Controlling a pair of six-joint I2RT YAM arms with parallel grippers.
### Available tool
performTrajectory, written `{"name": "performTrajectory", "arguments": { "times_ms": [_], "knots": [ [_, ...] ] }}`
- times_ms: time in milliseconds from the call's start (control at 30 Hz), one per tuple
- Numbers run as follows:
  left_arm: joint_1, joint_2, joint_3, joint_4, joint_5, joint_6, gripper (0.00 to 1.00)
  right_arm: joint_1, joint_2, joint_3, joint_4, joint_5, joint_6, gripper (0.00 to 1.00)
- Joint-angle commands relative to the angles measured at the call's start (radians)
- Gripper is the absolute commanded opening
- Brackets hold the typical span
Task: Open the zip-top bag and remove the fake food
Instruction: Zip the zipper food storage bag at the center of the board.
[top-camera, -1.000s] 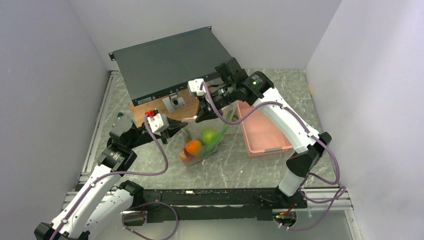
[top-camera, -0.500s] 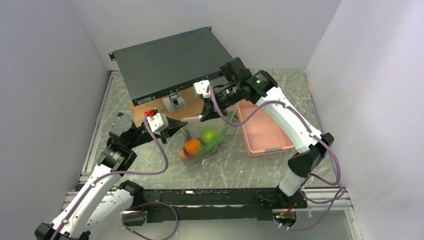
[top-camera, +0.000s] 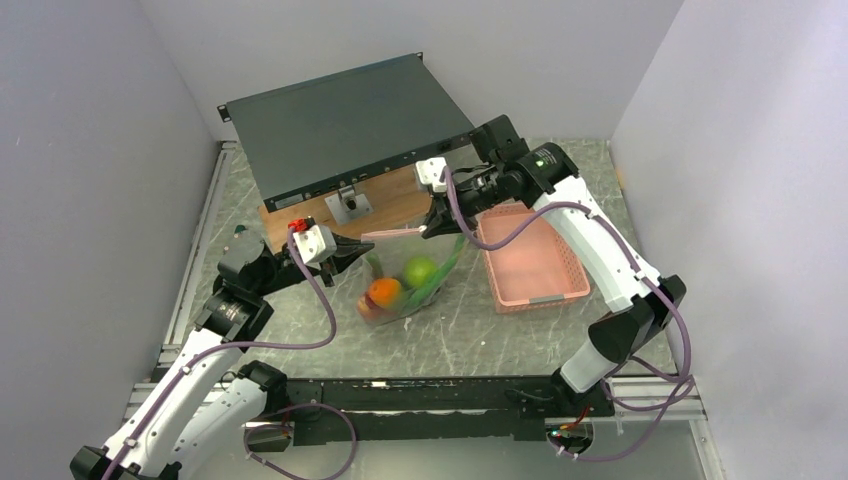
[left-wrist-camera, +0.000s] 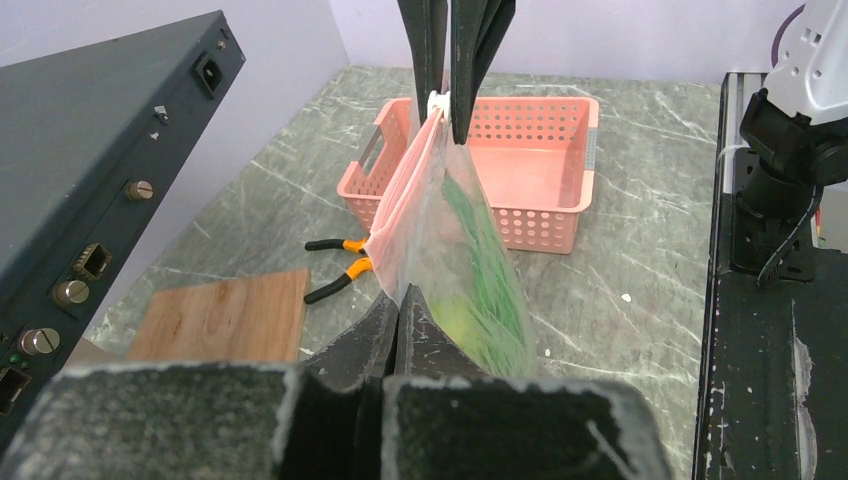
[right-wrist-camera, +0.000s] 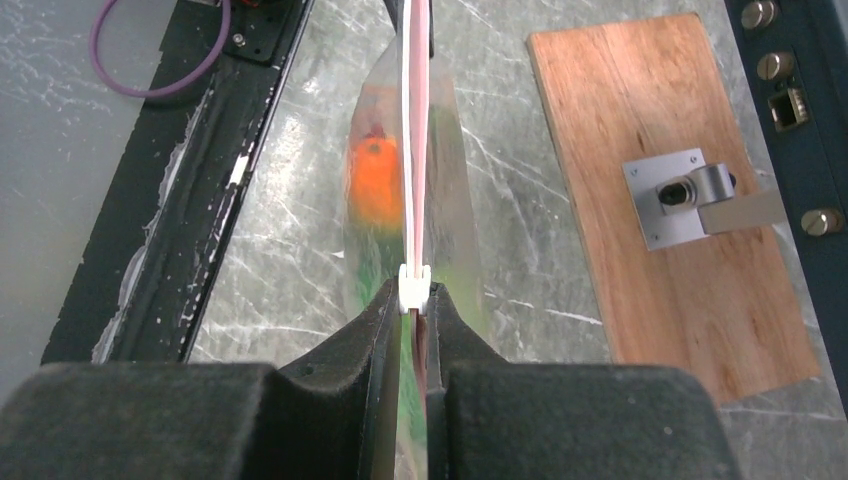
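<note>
The clear zip-top bag (top-camera: 400, 262) hangs upright between my two grippers, its pink zip strip stretched taut. Inside it are the fake food pieces: a green apple (top-camera: 419, 270), an orange mango (top-camera: 385, 293) and long green pods (top-camera: 440, 268). My left gripper (top-camera: 363, 244) is shut on the bag's left top corner (left-wrist-camera: 402, 298). My right gripper (top-camera: 433, 228) is shut on the white zip slider (right-wrist-camera: 413, 288) partway along the strip. In the right wrist view the mango (right-wrist-camera: 375, 180) shows through the bag (right-wrist-camera: 442, 190).
A pink slotted basket (top-camera: 545, 280) stands just right of the bag. A wooden board (top-camera: 395, 205) with a metal bracket (top-camera: 349, 204) and a dark flat box (top-camera: 340, 125) lie behind. Orange-handled pliers (left-wrist-camera: 335, 270) lie near the basket (left-wrist-camera: 560, 215).
My right gripper has moved right, towards the basket, drawing the slider along the zip strip. The bag's top has stretched wider. The left gripper has held still.
</note>
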Motion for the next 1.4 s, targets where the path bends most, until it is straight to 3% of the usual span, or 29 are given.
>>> {"name": "performTrajectory", "arguments": {
  "times_ms": [0, 1367],
  "knots": [
    [0.018, -0.008, 0.012, 0.025, 0.009, -0.003, 0.0, -0.054, -0.064, -0.025, -0.002, 0.0, -0.032, 0.0],
    [0.021, -0.009, 0.015, 0.012, -0.005, 0.008, 0.0, -0.279, -0.202, -0.213, 0.013, -0.053, -0.143, 0.0]
  ]
}}
